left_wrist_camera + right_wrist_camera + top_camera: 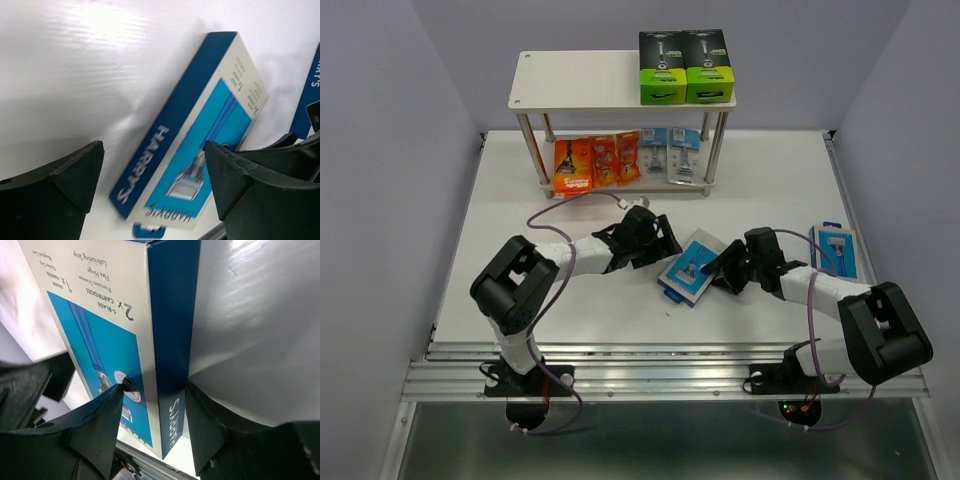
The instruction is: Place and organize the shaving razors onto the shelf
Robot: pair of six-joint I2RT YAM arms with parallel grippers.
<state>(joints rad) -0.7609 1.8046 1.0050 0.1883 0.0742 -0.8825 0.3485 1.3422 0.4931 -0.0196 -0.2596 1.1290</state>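
A blue razor box (688, 268) with a white panel lies tilted at the table's middle, between both grippers. My right gripper (722, 262) holds its right end: in the right wrist view one finger (100, 420) presses the printed face of the box (125, 315) and the other the dark blue side. My left gripper (658, 245) is open just left of the box, which shows ahead between its fingers in the left wrist view (200, 130), untouched. The shelf (580, 80) stands at the back with two black-and-green boxes (686, 66) on top, and orange packs (595, 162) and light-blue cards (675, 155) below.
A second blue box (837, 250) lies flat at the right of the table, beside my right forearm. The left half of the shelf's top board is bare. Grey walls close in the table on both sides.
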